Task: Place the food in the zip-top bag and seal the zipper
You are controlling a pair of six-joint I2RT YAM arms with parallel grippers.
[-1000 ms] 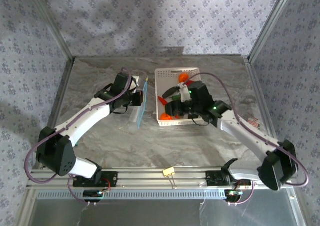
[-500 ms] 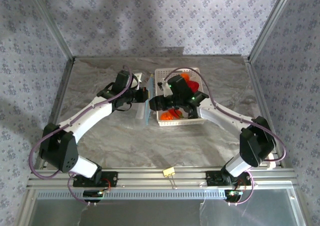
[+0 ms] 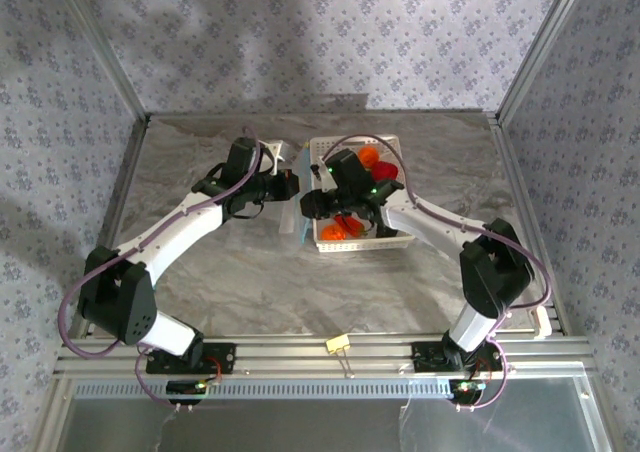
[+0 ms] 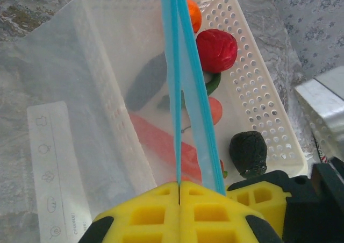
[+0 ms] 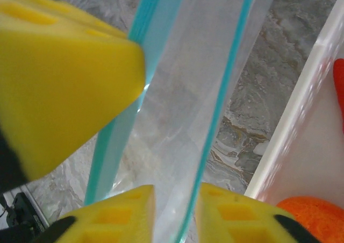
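The clear zip-top bag [image 3: 291, 224] stands on edge just left of the white basket [image 3: 385, 240], mouth up. My left gripper [image 4: 179, 186] is shut on one lip of the light blue zipper [image 4: 173, 65]; the other lip runs free to its right. My right gripper [image 5: 174, 200] is open, its yellow pads [image 5: 118, 211] straddling the second zipper lip [image 5: 226, 76] without pinching it. The food lies in the basket: orange fruit [image 4: 193, 14], red pepper [image 4: 216, 49], dark piece [image 4: 248, 152], carrot [image 4: 161, 143] and cucumber [image 4: 148, 81] seen through the bag.
Both grippers [image 3: 288, 185] [image 3: 306, 205] meet at the bag's mouth, close to the basket's left wall. A yellow clip [image 3: 337, 345] lies on the front rail. Metal frame posts edge the marble table [image 3: 200, 272].
My right arm has swung left from over the basket to the bag's mouth. My left gripper has shifted the bag slightly toward the basket.
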